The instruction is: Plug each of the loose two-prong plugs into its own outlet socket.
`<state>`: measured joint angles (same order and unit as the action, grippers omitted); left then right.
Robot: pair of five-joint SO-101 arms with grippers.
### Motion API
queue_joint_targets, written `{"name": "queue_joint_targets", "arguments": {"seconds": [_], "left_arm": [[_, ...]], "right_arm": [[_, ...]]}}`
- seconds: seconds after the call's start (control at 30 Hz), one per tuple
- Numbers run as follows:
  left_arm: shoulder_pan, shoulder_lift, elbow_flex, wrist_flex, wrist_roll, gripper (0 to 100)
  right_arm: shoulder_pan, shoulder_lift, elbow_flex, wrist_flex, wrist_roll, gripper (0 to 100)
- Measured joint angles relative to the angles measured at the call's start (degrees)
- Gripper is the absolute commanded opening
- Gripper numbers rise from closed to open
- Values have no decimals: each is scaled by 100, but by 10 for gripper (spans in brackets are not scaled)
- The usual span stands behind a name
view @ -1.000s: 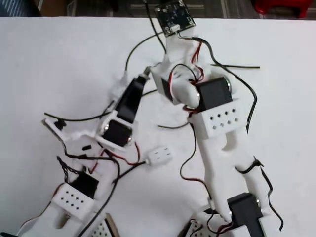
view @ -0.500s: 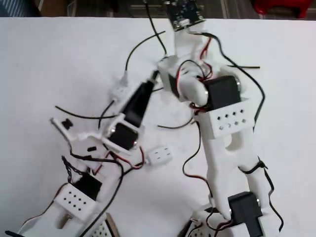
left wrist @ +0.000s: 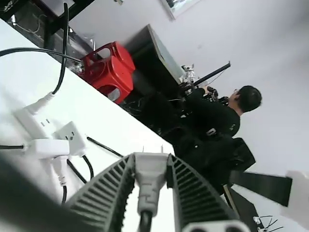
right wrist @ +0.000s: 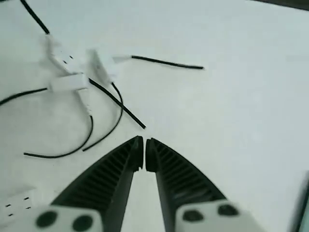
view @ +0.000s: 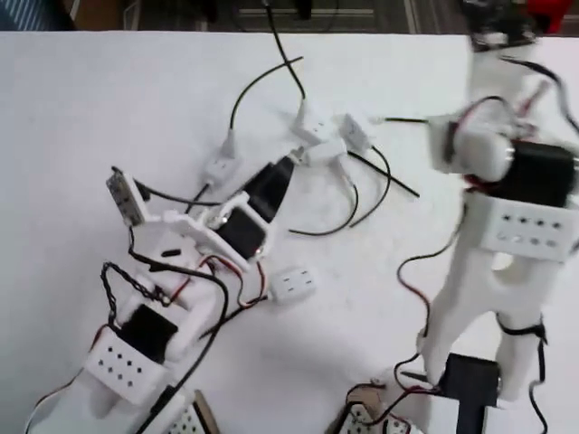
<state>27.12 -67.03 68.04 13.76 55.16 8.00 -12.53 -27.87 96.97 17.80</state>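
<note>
white bench [view: 109,99] now lies uncovered around the clustered sockets [view: 317,131], since the right arm has swung aside, its gripper [right wrist: 144,148] clenched on nothing. left gripper [left wrist: 150,158] has edged nearer them, grasping a two-prong plug [left wrist: 150,180]; insertion looks next.
</note>
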Motion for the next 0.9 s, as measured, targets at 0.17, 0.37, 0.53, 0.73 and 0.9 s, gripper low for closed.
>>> {"name": "queue_joint_targets", "arguments": {"seconds": [0.17,0.37,0.53,0.73,0.9], "left_arm": [[-53,765,-1046,1143,-510,25],[-44,2066,-2567,2752,-1125,25],[-35,3226,-3859,4105,-2040,25],[-35,4598,-5503,5785,-2971,24],[-35,5662,-6901,7033,-4343,24]], "right_arm": [[1055,-105,229,105,176,18],[2022,-730,1345,105,220,18],[2804,-1442,2602,-79,668,18],[3631,-2277,4826,-1187,1248,18],[4246,-3121,6646,-2356,1723,18]]}}
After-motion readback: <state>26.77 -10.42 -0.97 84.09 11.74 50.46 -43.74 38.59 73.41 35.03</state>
